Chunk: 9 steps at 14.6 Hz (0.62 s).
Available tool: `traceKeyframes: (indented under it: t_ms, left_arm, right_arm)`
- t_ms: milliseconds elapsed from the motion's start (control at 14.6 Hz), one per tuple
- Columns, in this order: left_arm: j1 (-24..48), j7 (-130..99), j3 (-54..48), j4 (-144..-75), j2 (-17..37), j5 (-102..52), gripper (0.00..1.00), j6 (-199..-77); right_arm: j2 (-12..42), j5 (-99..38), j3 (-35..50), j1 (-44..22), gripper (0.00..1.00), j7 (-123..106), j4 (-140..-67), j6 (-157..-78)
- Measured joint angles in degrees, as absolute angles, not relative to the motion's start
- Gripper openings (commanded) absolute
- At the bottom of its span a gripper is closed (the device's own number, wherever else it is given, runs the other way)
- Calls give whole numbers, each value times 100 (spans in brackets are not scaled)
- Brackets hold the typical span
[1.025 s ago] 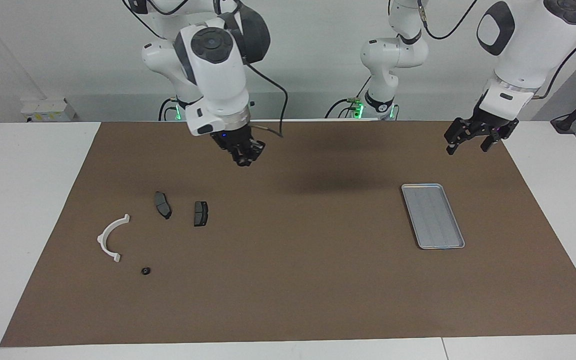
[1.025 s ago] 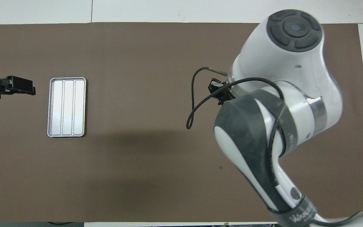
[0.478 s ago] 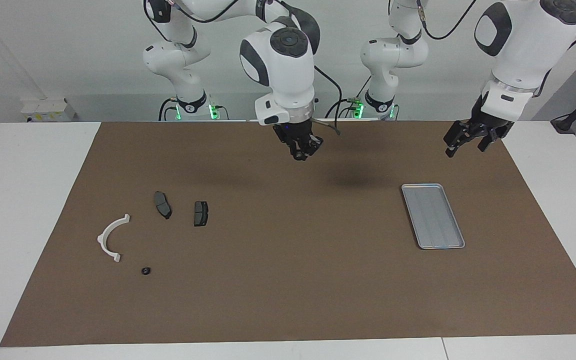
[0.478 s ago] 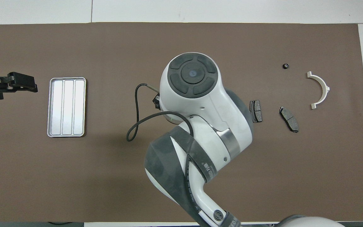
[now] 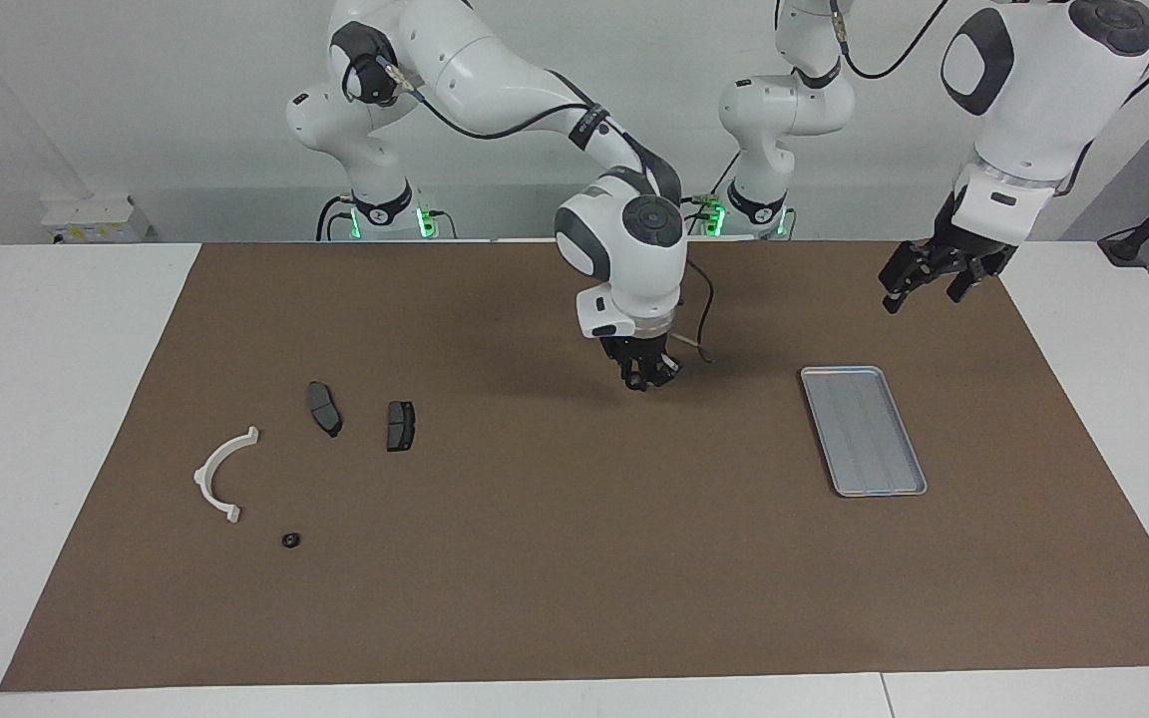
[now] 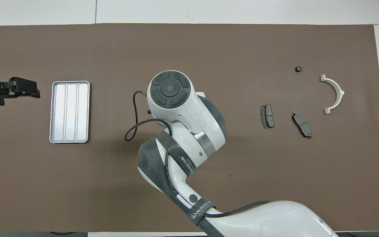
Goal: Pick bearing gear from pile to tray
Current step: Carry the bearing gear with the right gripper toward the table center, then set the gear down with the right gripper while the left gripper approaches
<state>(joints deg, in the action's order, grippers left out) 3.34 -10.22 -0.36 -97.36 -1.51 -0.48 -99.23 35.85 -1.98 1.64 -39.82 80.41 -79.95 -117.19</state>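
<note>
Bearing gear (image 5: 289,539): a tiny black ring, seen on the mat (image 5: 555,588) near the white bracket (image 5: 223,473), well apart from the tray (image 5: 864,431)
Handling: judged light, stiff and apt to roll; best pinched across its outer rim from above
Right gripper (image 5: 646,377): held over mid-mat; whether it is clenched cannot be told
Left gripper (image 5: 934,277): released, kept waiting over the mat near the tray

Bright, even overhead light; soft shadows; sharp, undistorted frames.

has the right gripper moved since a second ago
Yes. In the facing view the right gripper has travelled from above the brake pads toward the tray, and now hangs lower over the mat between them.
</note>
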Motion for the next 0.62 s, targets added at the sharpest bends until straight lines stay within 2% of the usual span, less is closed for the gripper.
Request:
traceKeyframes:
  t_ms: [615]
  left_arm:
    - [696,-1091,-63,-10217,-325,-48,100,-9936]
  right_arm:
    - [3849,-118,99,-3943,0,8042,-8255,-12601]
